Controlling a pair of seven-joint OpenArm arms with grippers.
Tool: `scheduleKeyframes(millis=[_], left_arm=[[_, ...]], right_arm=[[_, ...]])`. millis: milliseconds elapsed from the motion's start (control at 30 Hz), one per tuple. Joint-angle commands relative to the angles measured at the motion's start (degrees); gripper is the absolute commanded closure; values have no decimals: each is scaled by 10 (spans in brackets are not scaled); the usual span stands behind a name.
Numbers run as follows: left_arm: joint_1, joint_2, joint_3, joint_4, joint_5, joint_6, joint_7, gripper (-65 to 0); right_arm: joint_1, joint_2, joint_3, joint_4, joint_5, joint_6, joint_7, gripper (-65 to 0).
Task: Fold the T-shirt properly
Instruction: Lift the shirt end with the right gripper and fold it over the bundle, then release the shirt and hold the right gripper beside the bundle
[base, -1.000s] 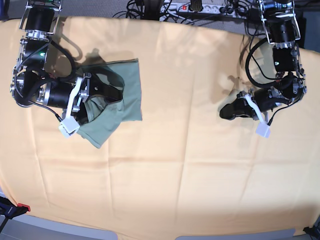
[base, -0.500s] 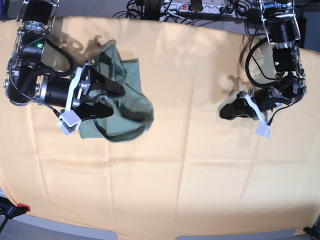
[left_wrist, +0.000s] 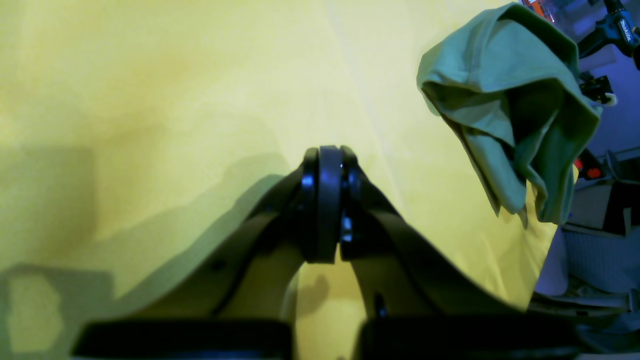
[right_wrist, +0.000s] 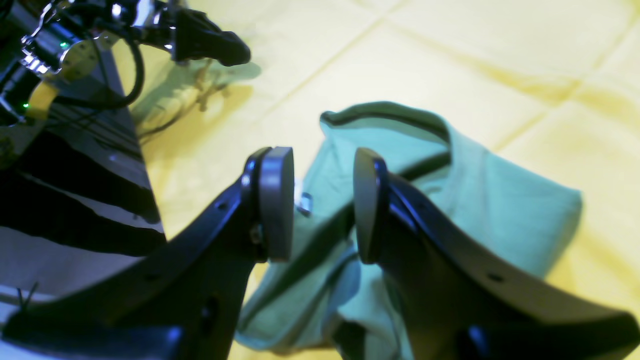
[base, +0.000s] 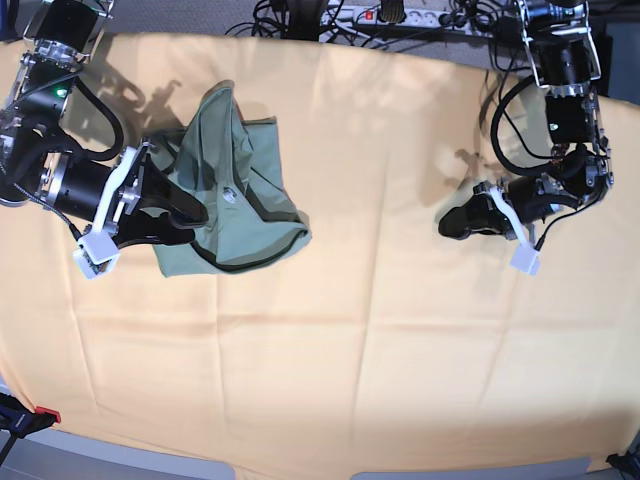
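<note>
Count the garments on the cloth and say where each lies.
1. The T-shirt lies crumpled on the yellow-orange cloth, beside the partly open right gripper. The left gripper is far off, shut.

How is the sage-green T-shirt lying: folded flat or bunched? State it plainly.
Bunched. The thin sage-green T-shirt sits rumpled on the yellow-orange table cloth, collar and inside showing, edges uneven.

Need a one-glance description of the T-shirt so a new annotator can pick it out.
Start from the yellow-orange table cloth covering the whole table. In the base view, go to its upper left, beside the partly open right gripper. The rumpled sage-green T-shirt lies there; it is the only green fabric and the only garment in view.
</note>
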Motion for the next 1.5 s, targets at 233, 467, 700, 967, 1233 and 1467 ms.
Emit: scheduleKeyframes(millis=[233, 467, 700, 967, 1233, 1467], left_arm=[[-10, -12, -2, 9, -14, -6, -10, 0], [-10, -13, -2, 9, -26, -6, -10, 0], [-10, -13, -2, 9, -27, -5, -10, 0], [-10, -13, -2, 9, -27, -5, -10, 0], [-10, -13, -2, 9, -27, -5, -10, 0], [-10, -15, -2, 9, -27, -5, -10, 0]], right_arm=[[-25, 74, 4, 11, 16, 3, 13, -348], [-87, 108, 4, 11, 16, 3, 13, -377], [-121, 107, 3, 10, -9, 3, 13, -376], [-127, 97, 3, 10, -63, 3, 13, -376], [-127, 73, -24, 10, -98, 3, 13, -360], [-126, 73, -42, 10, -210, 3, 67, -202]])
